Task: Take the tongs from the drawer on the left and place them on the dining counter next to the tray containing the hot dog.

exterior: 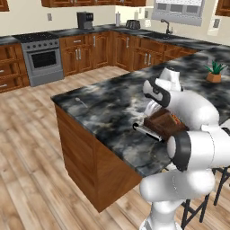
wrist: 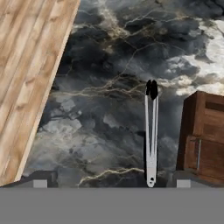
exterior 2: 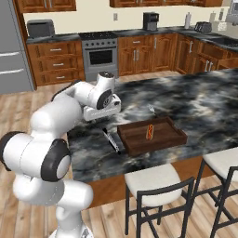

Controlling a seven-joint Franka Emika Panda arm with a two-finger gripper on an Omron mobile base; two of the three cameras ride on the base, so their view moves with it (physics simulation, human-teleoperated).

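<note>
The silvery tongs (wrist: 151,131) lie flat on the black-and-grey marbled dining counter (wrist: 100,78), black end pointing away from me. They rest just left of the dark brown tray (wrist: 205,135), parallel to its side. In the right base view the tongs (exterior 2: 110,139) sit beside the tray (exterior 2: 160,139), which holds the hot dog (exterior 2: 149,131). My gripper (wrist: 113,180) hovers above the tongs, open, nothing between its fingers. The tongs pass closer to the right fingertip (wrist: 183,180). I cannot tell which of the far cabinet drawers is the task's drawer.
The counter's edge drops to the wooden floor (wrist: 30,65) left of the tongs. A small utensil (exterior 2: 152,110) lies behind the tray. A potted plant (exterior: 214,72) stands at the counter's far end. Bar stools (exterior 2: 153,183) line the near side.
</note>
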